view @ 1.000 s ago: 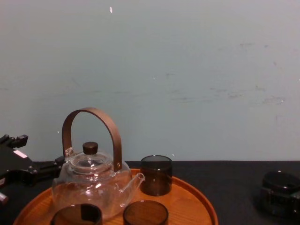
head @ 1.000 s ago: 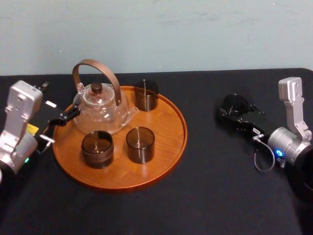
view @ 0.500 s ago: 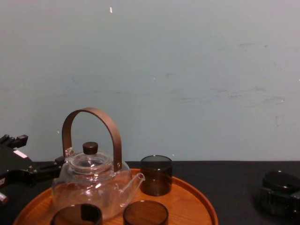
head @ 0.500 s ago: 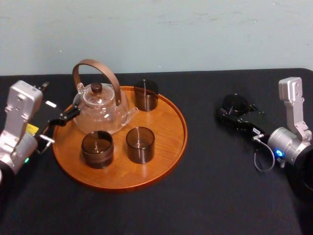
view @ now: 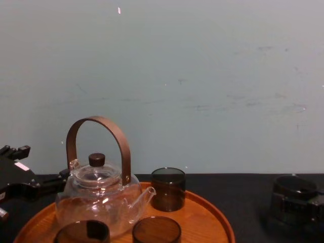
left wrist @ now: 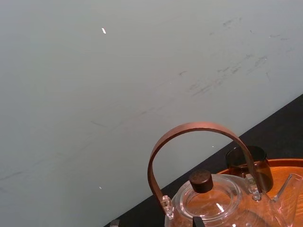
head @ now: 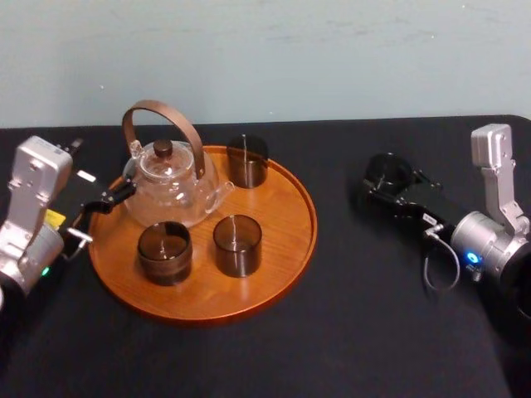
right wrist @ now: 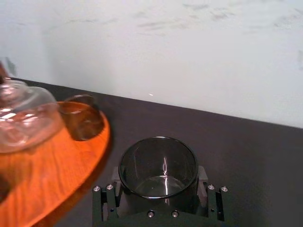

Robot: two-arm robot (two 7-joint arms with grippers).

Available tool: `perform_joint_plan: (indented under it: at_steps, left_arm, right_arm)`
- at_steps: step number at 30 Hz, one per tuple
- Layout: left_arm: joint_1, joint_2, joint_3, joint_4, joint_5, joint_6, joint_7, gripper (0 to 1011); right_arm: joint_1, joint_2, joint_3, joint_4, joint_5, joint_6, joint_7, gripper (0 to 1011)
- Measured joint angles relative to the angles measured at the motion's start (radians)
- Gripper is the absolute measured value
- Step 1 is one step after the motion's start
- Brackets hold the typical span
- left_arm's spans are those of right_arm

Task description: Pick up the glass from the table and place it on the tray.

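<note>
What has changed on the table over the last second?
The right tool, shut on the glass, has carried it a little toward the tray and, it seems, slightly up off the table. It already held the glass, so nothing was newly taken or let go. The left tool beside the teapot and the tray stayed put.

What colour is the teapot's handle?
Brown; the handle shows best in the chest view.
</note>
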Motion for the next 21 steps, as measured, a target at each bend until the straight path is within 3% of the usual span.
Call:
perform_joint_plan:
  at_steps: [9, 21]
  left_arm:
    - [0.000, 0.000, 0.000, 0.000, 0.000, 0.000, 0.000, 1001]
    - [0.000, 0.000, 0.000, 0.000, 0.000, 0.000, 0.000, 1001]
  right_arm:
    - [-0.017, 0.008, -0.045, -0.085, 0.014, 0.023, 0.034, 920]
    - [0.037, -0.021, -0.123, -0.053, 0.019, 0.020, 0.074, 920]
